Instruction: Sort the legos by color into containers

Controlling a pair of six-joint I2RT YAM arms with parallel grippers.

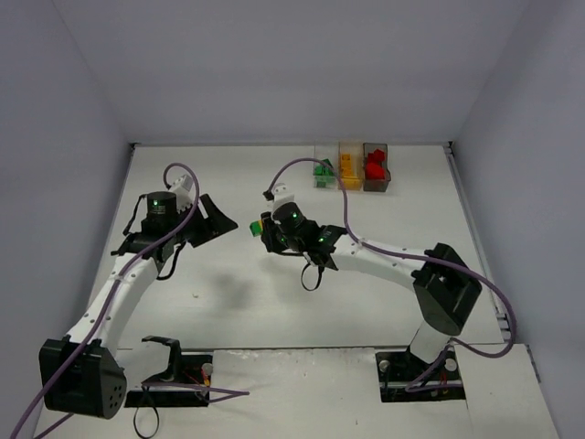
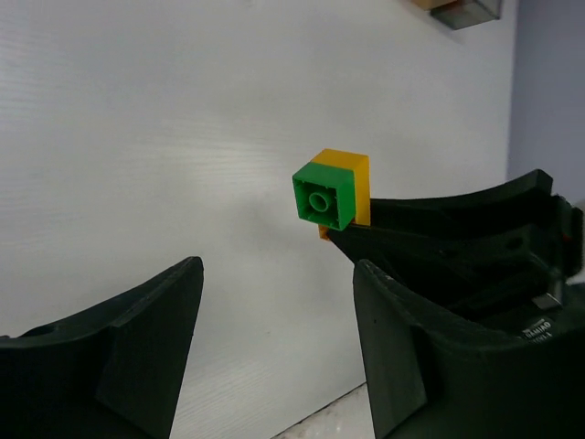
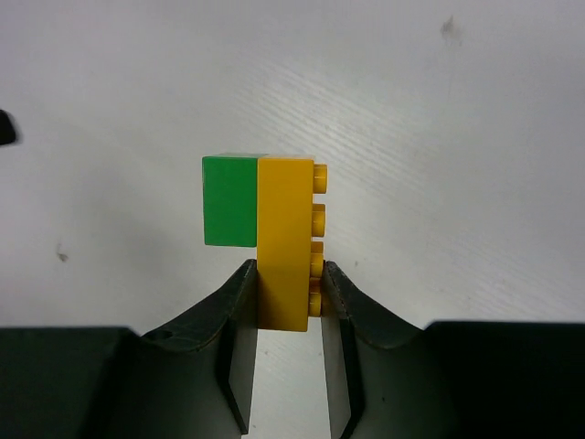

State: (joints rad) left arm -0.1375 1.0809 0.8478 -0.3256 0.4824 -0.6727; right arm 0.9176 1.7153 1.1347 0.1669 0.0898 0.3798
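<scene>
While the right gripper (image 3: 285, 293) pinches it, yellow-green lego clump (image 3: 285, 219), jutting forward.

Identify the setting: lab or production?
Probably a lab robot test cell: white tabletop boxed in by plain pale walls, two white cabled arms bolted at its edge, three small transparent boxes of colour-sorted toy bricks.

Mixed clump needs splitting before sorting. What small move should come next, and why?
Probably ease the open left end effector forward around the small green plastic brick: it is joined to the long yellow plastic brick pinched by the right end effector.
</scene>
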